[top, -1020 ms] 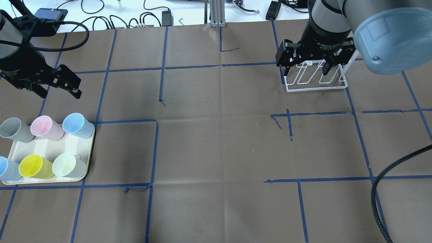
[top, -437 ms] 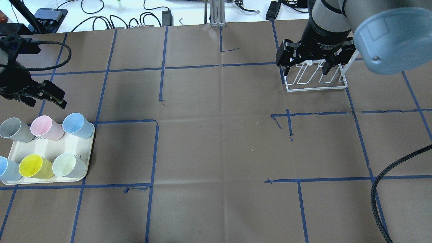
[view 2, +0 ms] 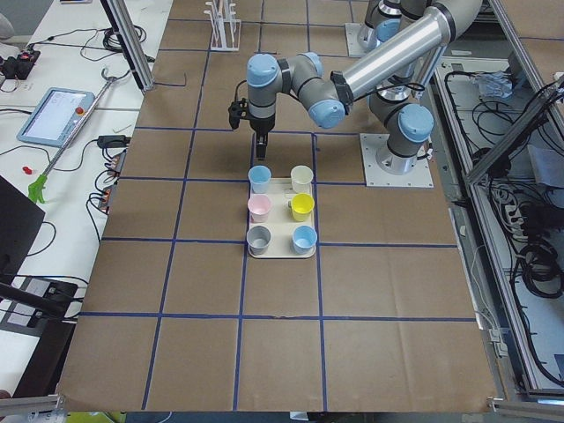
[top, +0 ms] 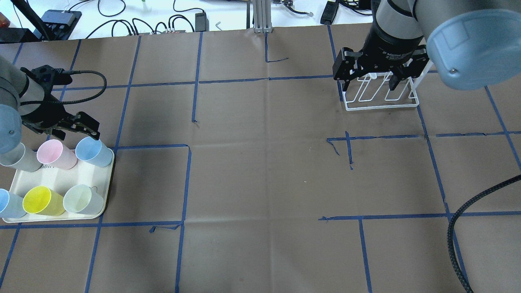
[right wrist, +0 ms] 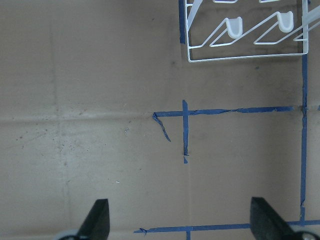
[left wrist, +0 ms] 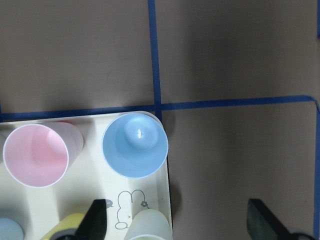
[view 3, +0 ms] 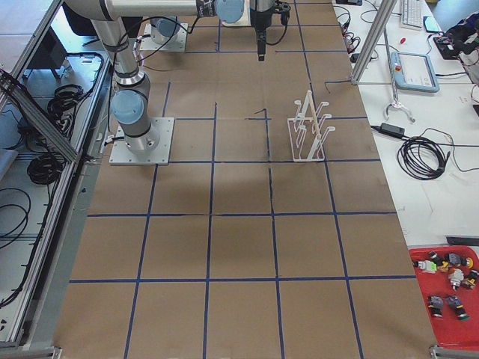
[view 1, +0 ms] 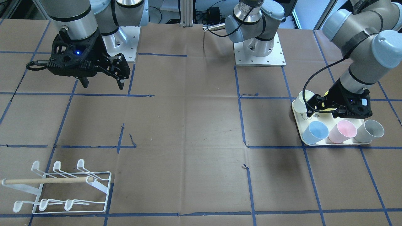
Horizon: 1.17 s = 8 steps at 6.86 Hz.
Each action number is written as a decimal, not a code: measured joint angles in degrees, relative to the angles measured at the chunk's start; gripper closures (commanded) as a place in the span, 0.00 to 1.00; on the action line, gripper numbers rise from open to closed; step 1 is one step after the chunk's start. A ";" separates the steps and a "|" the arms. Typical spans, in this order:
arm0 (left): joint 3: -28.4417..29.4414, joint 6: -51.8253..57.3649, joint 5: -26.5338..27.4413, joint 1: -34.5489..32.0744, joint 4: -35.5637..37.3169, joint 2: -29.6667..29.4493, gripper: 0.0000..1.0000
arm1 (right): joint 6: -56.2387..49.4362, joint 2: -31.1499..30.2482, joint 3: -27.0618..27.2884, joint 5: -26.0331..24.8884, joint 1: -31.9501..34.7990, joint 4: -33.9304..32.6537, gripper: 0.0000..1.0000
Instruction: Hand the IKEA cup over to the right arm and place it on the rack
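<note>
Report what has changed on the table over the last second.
The left end effector moved toward the tray and now hangs open and empty near the blue cup beside the pink one. Nothing was gripped or released. The right end effector stayed open where it was; the rack and all cups kept their places.

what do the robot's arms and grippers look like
The left arm and right arm are silver-grey tubes with pale blue caps. The left gripper and right gripper are black, two-fingered, each with a black cable; white lettering rings the right wrist.
</note>
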 measured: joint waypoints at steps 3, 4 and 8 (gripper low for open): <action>-5.09 -0.21 0.33 -0.15 10.22 -4.09 0.00 | -0.06 0.00 0.00 -0.01 0.00 -0.08 0.00; -6.40 -0.19 0.43 -0.18 11.23 -4.57 0.00 | -0.06 0.00 0.00 -0.01 0.00 -0.09 0.00; -8.17 0.46 1.51 -0.10 11.71 -4.75 0.28 | -0.06 0.00 0.00 -0.01 0.00 -0.07 0.00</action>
